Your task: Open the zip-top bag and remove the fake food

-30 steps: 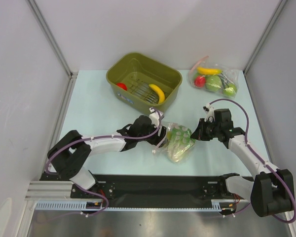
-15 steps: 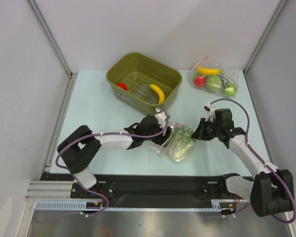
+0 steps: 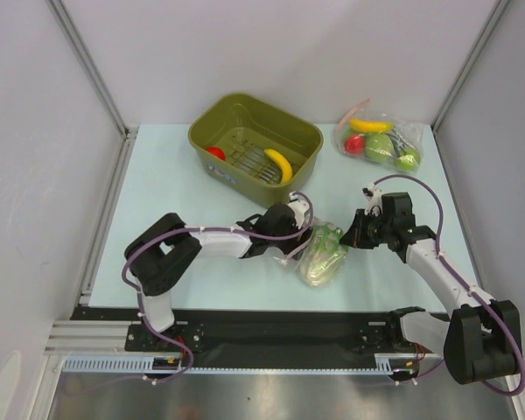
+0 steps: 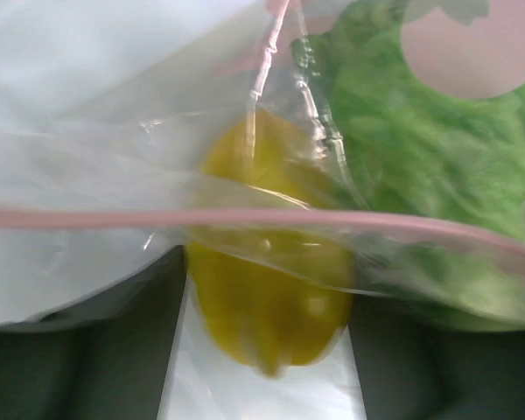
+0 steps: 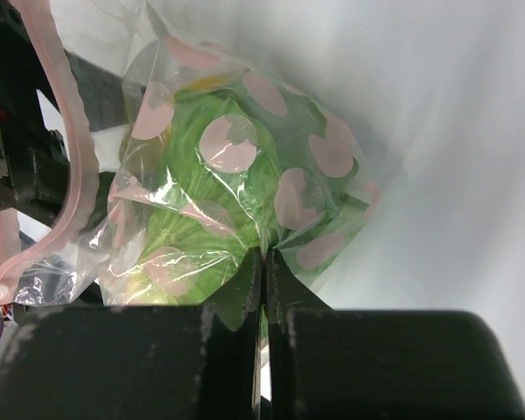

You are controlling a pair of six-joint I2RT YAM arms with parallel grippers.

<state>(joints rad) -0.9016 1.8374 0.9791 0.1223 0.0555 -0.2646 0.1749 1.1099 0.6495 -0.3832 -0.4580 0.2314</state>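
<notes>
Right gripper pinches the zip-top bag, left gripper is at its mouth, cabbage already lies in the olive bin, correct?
No: the cabbage lies inside the zip-top bag, per the right wrist view. The right gripper pinches that bag; the left gripper is at its mouth.

Free room: I have bare table left of the left arm, plus the open strip between the bin and the zip-top bag. Obstacles: the bin at back centre, a second bag of fruit in the back right corner, and the right gripper pinched on the zip-top bag's right side. At the mouth, the left gripper stands spread. The pink zip strip crosses my way in, the yellow piece fills the gap between the fingers, and the cabbage packs the right.
</notes>
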